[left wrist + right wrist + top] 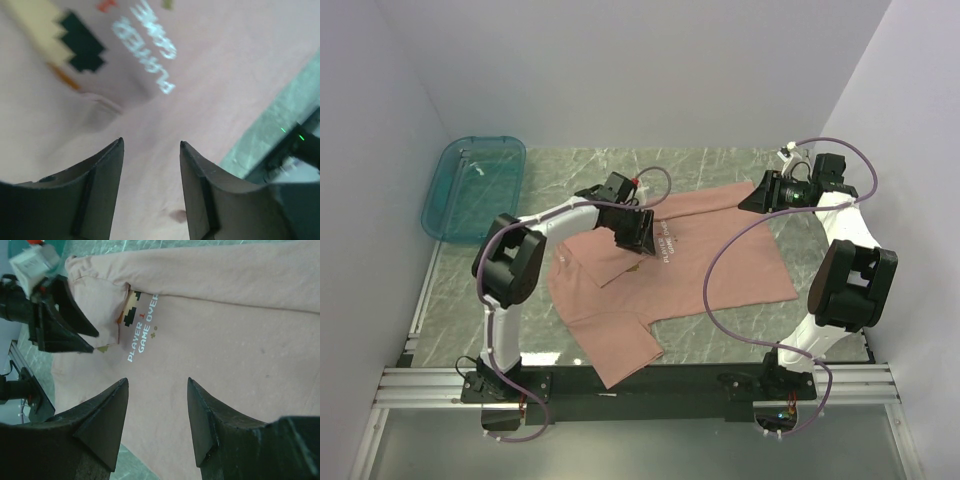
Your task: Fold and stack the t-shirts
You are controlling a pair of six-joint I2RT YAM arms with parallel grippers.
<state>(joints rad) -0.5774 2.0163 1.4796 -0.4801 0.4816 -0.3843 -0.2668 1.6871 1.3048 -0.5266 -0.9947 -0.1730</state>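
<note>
One dusty-pink t-shirt lies spread on the marble table, chest up, with a sleeve pointing toward the near edge. Its white text and pixel character show in both wrist views. A flap of the shirt is folded over onto the chest and covers part of the character. My left gripper hovers open just above the chest beside that flap, with only cloth under its jaws. My right gripper stands open over the shirt's far right part, holding nothing.
A teal translucent tray rests at the far left corner. White walls close in the left, back and right sides. Bare marble shows left of the shirt. A purple cable loops over the shirt's right half.
</note>
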